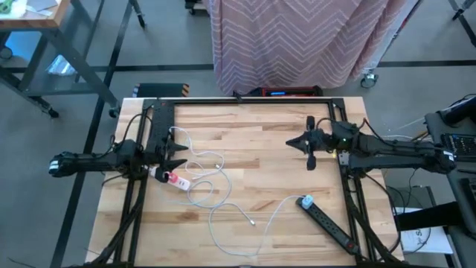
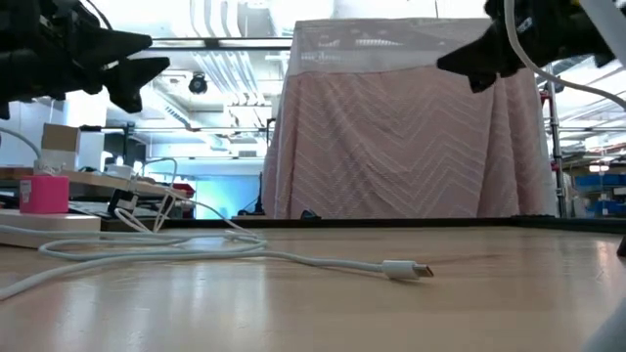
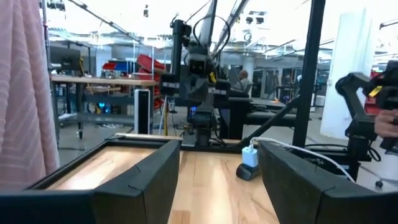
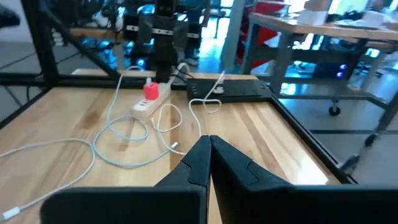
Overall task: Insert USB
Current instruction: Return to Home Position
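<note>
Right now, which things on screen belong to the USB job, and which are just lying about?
Job: white cable; blue adapter on black power strip; pink adapter on white power strip; left claw and right claw, hanging above the table.
Lying about: pink drape beyond the table; side bench.

Tabletop seen at surface level, with both grippers held high

A white cable (image 2: 323,260) is laid in loops across the wooden tabletop (image 2: 391,318), and its small plug end (image 2: 406,270) is left lying free near the middle. At the left edge a white power strip (image 2: 39,232) is seen flat on the wood, with a pink adapter (image 2: 44,192) stood upright on it. The left gripper (image 2: 155,55) is held in the upper left corner, clear of the tabletop, its jaws parted. The right gripper (image 2: 445,65) is held at the upper right, its jaws drawn together to one point. A pink zigzag-patterned drape (image 2: 411,137) is hung behind the tabletop.
</note>
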Controlling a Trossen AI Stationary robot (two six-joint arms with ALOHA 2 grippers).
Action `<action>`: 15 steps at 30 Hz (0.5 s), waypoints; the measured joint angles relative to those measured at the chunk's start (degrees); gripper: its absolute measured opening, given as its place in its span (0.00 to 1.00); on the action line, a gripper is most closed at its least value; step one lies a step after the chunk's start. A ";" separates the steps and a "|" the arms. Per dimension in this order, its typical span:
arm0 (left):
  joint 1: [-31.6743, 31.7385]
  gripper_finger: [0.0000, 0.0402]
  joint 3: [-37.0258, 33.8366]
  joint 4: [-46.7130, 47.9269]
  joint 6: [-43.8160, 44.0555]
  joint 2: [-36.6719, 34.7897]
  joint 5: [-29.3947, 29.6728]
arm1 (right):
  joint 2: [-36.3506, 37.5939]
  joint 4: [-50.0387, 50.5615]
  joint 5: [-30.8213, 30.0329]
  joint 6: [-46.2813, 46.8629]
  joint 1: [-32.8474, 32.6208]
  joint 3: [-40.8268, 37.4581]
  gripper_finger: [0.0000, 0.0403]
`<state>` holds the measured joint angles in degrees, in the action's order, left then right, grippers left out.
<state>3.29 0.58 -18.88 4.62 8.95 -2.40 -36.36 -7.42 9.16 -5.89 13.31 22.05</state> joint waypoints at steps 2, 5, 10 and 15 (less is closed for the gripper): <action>-0.06 0.50 0.00 0.08 -0.50 -0.73 -0.01 | 2.95 -0.50 -1.35 1.74 -0.05 -2.06 0.00; -0.72 0.49 -0.02 0.82 -0.52 -2.12 -0.01 | 6.98 -0.79 -4.32 4.16 -1.44 -5.00 0.00; -2.74 0.47 -0.02 4.52 -0.46 -4.41 0.46 | 14.14 1.09 -9.29 6.11 -7.49 -7.65 0.00; -3.91 0.45 -0.02 4.94 -1.79 -6.22 3.43 | 20.29 9.52 -10.54 5.90 -9.91 -7.29 0.00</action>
<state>-0.62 0.56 -13.95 2.82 2.73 1.03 -16.08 2.10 -1.37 0.00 3.40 14.75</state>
